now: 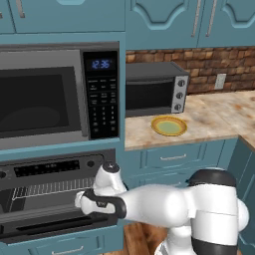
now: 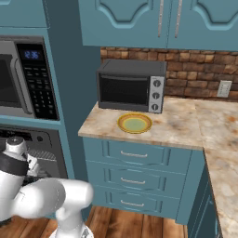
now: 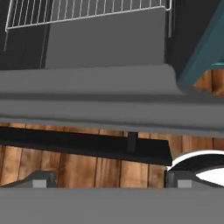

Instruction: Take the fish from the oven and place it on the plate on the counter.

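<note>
Now the gripper point(image 3: 110, 180) is being held fully spread with nothing between its fingers, just above the dropped door point(image 3: 87, 83) of the oven point(image 1: 47, 169). In the hand view the wire rack point(image 3: 87, 11) is being seen at twelve o'clock and the bar handle point(image 3: 87, 146) at six, over the wood floor point(image 3: 109, 170).

Where the fish is lying cannot be told yet; by judgement it is being kept further in on the rack. For this step, the hand is best being raised clear of the door edge and levelled with the rack before anything is reached for. The fingers are best being kept wide until the fish is straddled, and the rack wires and cavity walls are worth avoiding.

The plate point(image 1: 169, 126) is waiting at about two o'clock from the hand in the left base view. It is resting bare on the counter point(image 1: 214, 119), just in front of the toaster oven point(image 1: 154, 89). That mottled stone is looking flat and open around the plate, so a set-down is being favoured.

Around it, the microwave point(image 1: 45, 97) is being seen directly above the oven. A brick wall point(image 1: 219, 60) is backing the counter at twelve o'clock, with teal drawers point(image 2: 135, 155) below at six.
</note>
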{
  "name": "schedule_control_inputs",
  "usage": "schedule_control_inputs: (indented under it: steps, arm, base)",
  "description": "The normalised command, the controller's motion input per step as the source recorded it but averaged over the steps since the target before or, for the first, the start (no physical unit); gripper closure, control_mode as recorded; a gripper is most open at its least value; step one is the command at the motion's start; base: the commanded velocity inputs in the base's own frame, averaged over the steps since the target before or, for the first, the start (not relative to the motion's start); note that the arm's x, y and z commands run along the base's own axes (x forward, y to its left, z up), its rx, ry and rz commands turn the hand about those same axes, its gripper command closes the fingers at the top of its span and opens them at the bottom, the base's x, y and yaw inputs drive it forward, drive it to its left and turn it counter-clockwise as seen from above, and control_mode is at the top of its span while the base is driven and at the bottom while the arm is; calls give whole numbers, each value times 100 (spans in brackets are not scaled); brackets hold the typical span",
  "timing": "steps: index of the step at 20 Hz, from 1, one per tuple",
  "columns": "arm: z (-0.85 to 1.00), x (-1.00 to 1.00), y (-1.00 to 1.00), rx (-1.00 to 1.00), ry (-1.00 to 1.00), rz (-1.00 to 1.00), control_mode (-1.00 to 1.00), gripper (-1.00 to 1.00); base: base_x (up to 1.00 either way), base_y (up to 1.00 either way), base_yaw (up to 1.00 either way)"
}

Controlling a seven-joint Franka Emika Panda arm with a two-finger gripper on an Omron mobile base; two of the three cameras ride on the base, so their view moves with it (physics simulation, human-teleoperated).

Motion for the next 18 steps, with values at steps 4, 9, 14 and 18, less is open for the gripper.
schedule_control_inputs:
  steps: [4,9,14,18]
  arm:
    - [-67,-80,62,0,17,0,-100,-100]
    - [-78,-100,82,0,18,1,-100,-100]
    - [33,-87,59,-11,-26,1,-100,-100]
    - [100,-53,35,-31,-63,0,-100,-100]
  base:
    - [0,0,0]
    - [0,0,0]
    - [0,0,0]
    - [0,0,0]
